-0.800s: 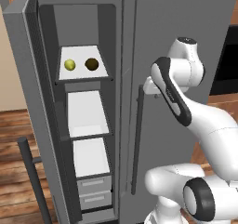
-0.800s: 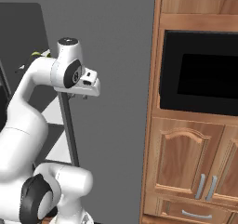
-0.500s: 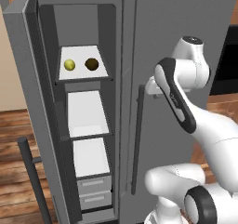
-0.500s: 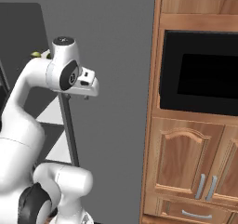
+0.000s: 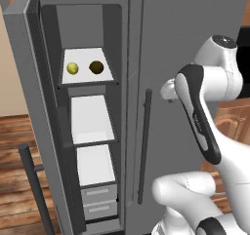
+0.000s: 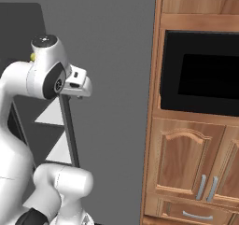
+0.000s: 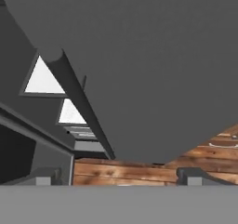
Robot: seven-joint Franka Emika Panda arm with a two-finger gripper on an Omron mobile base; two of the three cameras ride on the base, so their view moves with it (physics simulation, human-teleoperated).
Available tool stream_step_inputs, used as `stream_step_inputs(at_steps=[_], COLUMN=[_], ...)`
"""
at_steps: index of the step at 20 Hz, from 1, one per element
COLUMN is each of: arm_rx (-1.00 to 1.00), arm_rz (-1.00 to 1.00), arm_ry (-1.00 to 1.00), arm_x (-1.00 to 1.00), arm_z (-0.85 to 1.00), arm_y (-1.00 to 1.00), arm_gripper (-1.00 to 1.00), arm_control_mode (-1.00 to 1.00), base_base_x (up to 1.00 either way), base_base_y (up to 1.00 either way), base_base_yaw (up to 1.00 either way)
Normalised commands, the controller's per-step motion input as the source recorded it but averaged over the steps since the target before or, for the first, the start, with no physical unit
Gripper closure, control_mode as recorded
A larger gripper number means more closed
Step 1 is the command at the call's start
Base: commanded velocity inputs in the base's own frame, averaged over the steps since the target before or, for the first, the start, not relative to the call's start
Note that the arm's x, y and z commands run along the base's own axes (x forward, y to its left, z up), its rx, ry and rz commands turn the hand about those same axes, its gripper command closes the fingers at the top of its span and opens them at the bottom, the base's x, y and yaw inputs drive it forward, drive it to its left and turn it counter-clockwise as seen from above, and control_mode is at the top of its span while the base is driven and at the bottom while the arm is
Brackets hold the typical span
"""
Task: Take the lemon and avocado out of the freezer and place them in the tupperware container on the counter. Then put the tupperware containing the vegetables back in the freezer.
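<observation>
Fruit on the freezer shelf, nothing picked yet.

I see the lemon (image 5: 72, 68) and the avocado (image 5: 96, 67) side by side, apart, on the top white shelf (image 5: 106, 56) of the freezer (image 5: 195, 29), whose left door (image 5: 30, 107) stands open. So by my reading only the opening is done: both fruits have to come out, go into the tub on the surface, and the tub then goes back in. My gripper (image 7: 118, 177) sits in front of the closed right door, near its long bar handle (image 5: 144, 146), well to the right of the shelf. In the hand view the fingers (image 7: 193, 175) stand spread with nothing between them, looking down the door toward the wood floor (image 7: 139, 172). Next I'd judge the arm must swing left to the shelf.
</observation>
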Motion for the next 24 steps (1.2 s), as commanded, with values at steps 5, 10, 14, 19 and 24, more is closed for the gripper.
stream_step_inputs(at_steps=[5,10,14,19,24], arm_rx=[-0.01,-0.03,-0.05,0.00,0.00], arm_rz=[-0.01,-0.01,-0.02,0.00,0.00], arm_ry=[0.05,0.16,0.12,0.00,0.00], arm_x=[-0.40,-0.26,-0.06,0.00,0.00], arm_z=[0.01,0.00,-0.02,0.00,0.00], arm_y=[0.00,0.02,0.11,0.00,0.00], arm_gripper=[-1.00,-1.00,-1.00,-1.00,-1.00], arm_control_mode=[-1.00,-1.00,1.00,1.00,1.00], base_base_x=[0.00,0.00,0.00,0.52,0.62], base_base_y=[0.00,0.00,0.04,0.20,0.27], base_base_yaw=[0.00,0.00,-0.01,-0.02,-0.01])
